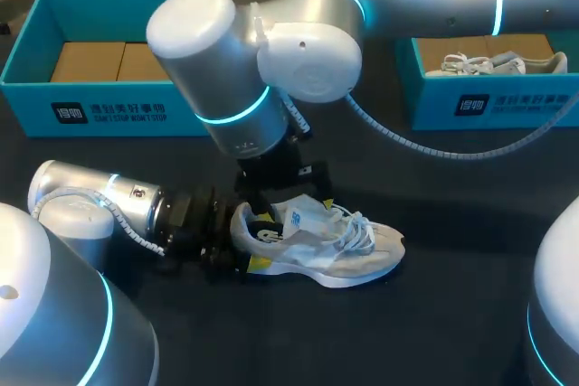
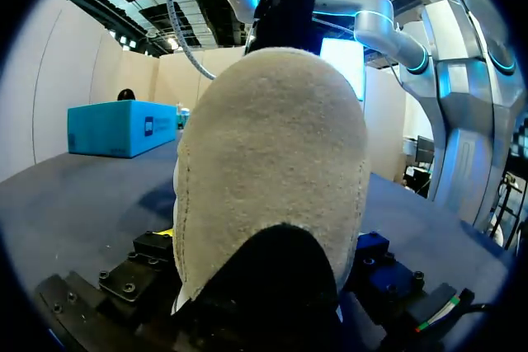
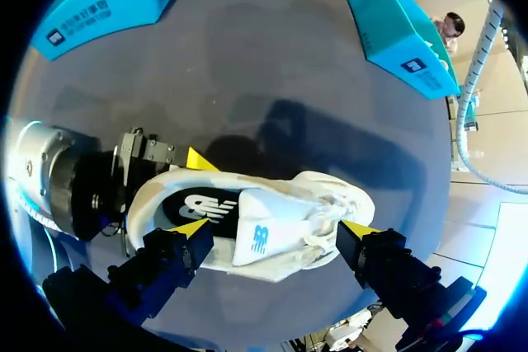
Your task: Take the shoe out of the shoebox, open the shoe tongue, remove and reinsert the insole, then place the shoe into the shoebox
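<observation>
A cream sneaker (image 1: 355,255) lies on its sole mid-table, toe to the right, tongue lifted. A black insole (image 3: 200,206) shows inside it. My left gripper (image 1: 258,241) comes in low from the left and is shut on the shoe's heel (image 2: 272,162), which hides its tips in the left wrist view. One of its yellow fingertips (image 3: 197,159) presses the heel's far side. My right gripper (image 3: 273,228) hovers open above the shoe (image 3: 285,204), one tip near the heel, the other near the laces, holding nothing.
A teal shoebox (image 1: 90,110) with brown cardboard inside stands at the back left. A second teal box (image 1: 488,104) at the back right holds another pale shoe (image 1: 507,63). My right arm (image 1: 271,88) crosses above the table's middle.
</observation>
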{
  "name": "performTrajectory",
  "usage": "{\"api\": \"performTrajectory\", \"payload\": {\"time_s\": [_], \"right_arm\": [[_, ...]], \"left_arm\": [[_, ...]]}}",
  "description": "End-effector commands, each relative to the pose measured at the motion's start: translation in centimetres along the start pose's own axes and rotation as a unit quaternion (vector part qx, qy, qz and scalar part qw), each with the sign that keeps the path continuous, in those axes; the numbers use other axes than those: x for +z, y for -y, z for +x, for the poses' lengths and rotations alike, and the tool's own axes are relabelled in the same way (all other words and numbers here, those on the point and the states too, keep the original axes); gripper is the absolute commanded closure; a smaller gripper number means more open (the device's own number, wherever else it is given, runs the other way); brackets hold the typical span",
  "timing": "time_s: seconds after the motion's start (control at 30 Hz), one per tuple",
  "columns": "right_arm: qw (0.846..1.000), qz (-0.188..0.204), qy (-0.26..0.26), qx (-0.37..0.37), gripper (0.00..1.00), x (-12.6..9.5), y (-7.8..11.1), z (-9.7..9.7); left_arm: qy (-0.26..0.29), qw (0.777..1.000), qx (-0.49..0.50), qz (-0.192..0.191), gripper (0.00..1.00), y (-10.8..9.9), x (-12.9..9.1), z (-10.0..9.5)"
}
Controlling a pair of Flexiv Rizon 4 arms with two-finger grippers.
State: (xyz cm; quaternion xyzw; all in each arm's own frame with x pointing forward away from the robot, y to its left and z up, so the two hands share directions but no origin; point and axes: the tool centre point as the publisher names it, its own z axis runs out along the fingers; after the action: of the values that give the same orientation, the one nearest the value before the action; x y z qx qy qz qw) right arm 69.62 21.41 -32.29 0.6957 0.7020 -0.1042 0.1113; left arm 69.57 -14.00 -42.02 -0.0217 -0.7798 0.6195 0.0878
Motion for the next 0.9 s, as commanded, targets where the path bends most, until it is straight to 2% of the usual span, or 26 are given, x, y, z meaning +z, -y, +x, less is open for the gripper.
{"api": "performTrajectory", "payload": {"time_s": [0.03, 0.47, 0.9], "right_arm": [[0.971, -0.004, 0.0, 0.239, 0.0, 0.6, 0.4, 0.0], [0.969, -0.005, -0.009, 0.247, 0.0, 2.3, 0.7, -0.6], [0.966, -0.009, -0.015, 0.258, 0.0, 3.0, 0.6, -2.8]], "left_arm": [[-0.001, 1.0, -0.001, -0.001, 1.0, -0.2, 0.1, 0.0], [-0.001, 1.0, -0.001, -0.001, 1.0, -0.2, 0.1, 0.0], [-0.001, 1.0, -0.001, -0.001, 1.0, -0.2, 0.1, 0.0]]}}
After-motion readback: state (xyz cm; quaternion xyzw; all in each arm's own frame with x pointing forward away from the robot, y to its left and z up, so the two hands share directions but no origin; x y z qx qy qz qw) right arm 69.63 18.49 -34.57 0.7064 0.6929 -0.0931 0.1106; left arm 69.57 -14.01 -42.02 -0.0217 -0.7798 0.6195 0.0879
